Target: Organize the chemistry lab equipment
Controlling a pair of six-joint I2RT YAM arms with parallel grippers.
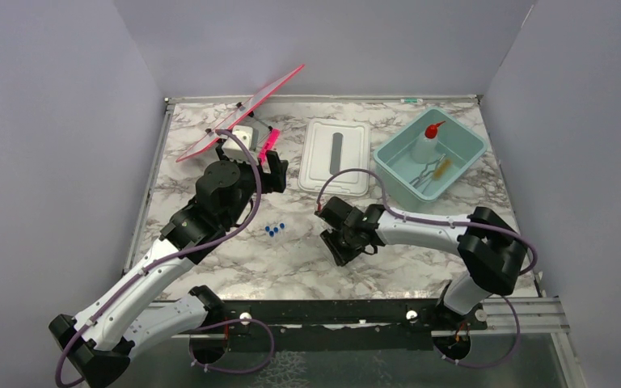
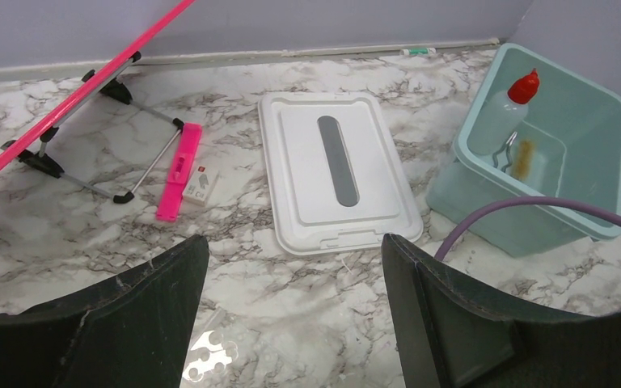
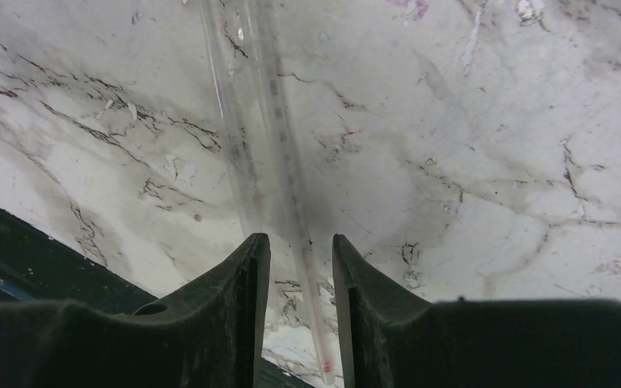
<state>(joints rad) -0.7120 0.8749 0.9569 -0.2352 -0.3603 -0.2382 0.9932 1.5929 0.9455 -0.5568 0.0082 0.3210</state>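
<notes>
A thin clear graduated tube (image 3: 285, 145) with a red mark at its near end lies on the marble table. My right gripper (image 3: 301, 242) straddles it with the jaws narrowly open, the tube nearer the right finger; it also shows in the top view (image 1: 342, 241). Small blue caps (image 1: 275, 230) lie on the table between the arms. My left gripper (image 2: 295, 250) is wide open and empty, near the pink stand in the top view (image 1: 252, 164). The white squeeze bottle with red nozzle (image 1: 426, 144), the tan brush (image 1: 441, 167) and metal tweezers (image 1: 425, 175) lie in the teal tub.
The teal tub (image 1: 467, 144) stands at the back right, the white lid (image 1: 334, 153) flat beside it. A pink folding stand (image 1: 242, 113) with a small white box stands at the back left. Purple walls close three sides; a black rail runs along the near edge.
</notes>
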